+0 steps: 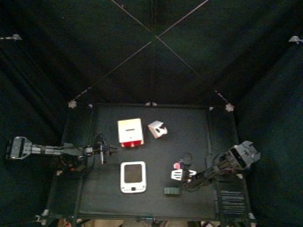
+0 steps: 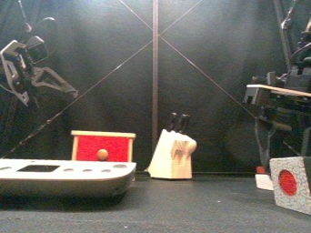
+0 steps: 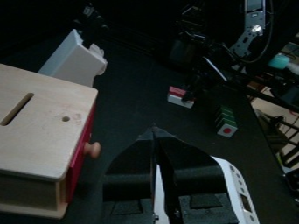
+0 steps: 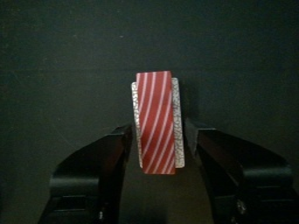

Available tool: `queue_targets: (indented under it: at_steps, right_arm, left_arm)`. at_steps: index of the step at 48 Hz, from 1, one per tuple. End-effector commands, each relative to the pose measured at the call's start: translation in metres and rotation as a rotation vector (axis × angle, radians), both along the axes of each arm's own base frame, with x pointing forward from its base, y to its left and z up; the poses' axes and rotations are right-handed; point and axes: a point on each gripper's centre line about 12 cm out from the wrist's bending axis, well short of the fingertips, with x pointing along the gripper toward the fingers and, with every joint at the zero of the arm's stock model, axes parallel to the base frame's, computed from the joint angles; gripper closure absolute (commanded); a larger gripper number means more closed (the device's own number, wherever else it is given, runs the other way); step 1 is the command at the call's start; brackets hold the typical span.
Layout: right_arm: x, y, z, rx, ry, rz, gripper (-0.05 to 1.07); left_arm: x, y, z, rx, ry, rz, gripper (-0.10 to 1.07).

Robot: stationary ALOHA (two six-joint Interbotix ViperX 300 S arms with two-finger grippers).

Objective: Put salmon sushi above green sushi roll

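The salmon sushi, a white piece with a red-striped top, sits between the jaws of my right gripper, which is open. In the top view the salmon sushi is right of the white device, at the right gripper. The green sushi roll is a dark lump just in front of it, near the table's front edge. In the left wrist view the roll shows a white face with a red dot. My left gripper is shut and empty at the table's left.
A white device lies front centre. A red-and-cream block and a knife block stand behind it. The front view shows the device, the block and the knife block.
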Motion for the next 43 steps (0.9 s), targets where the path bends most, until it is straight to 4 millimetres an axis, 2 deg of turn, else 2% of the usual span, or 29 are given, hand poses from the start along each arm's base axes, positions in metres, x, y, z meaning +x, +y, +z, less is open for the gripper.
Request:
queue_targets:
  at_steps: [1,9,43]
  right_arm:
    - [0.003,0.001,0.006,0.013,-0.024,-0.004,0.12]
    - [0.005,0.002,0.007,0.012,-0.026,0.004,0.08]
    - [0.006,-0.001,0.022,-0.012,-0.057,0.061,0.08]
  left_arm:
    - [0.002,0.0,0.004,0.002,-0.014,0.0,0.58]
    - [0.003,0.0,0.004,0.003,-0.013,-0.001,0.58]
    - [0.002,0.0,0.004,-0.001,-0.014,0.001,0.58]
